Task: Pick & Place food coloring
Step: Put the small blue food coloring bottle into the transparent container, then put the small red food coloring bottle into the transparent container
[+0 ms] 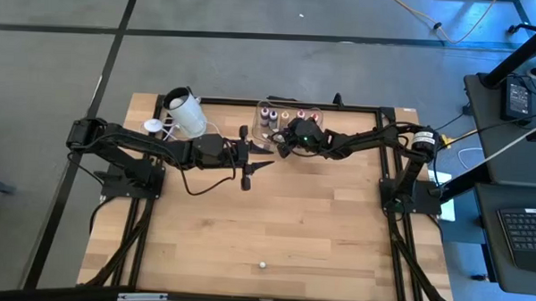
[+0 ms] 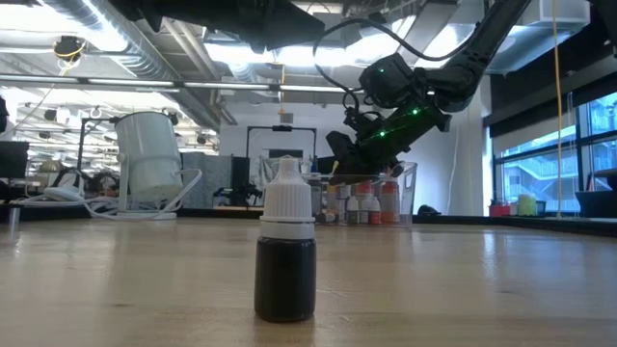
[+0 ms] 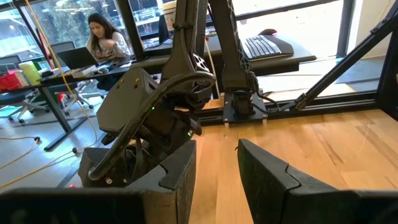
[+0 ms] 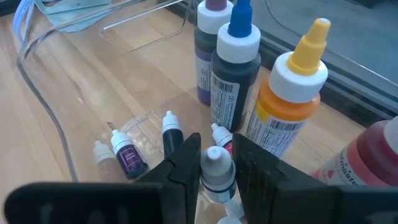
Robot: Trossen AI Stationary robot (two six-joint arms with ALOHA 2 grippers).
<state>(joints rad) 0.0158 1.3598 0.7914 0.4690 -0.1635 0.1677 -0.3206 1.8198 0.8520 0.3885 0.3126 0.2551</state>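
Right gripper (image 4: 211,163) clamped on tiny bottle (image 4: 216,169) inside tub (image 1: 292,109); risks toppling neighbouring bottles (image 4: 127,154) on lift. Left gripper (image 3: 214,177) apart, empty.

Free room: broad bare light-wood tabletop (image 1: 275,218), near half, save one small dark dropper bottle with white cap (image 2: 286,253) standing alone.

Obstacles: clear plastic tub (image 1: 292,115) at far edge, crowded with tall upright colouring bottles (image 4: 233,59); large white cylindrical lamp (image 1: 186,113) far left.
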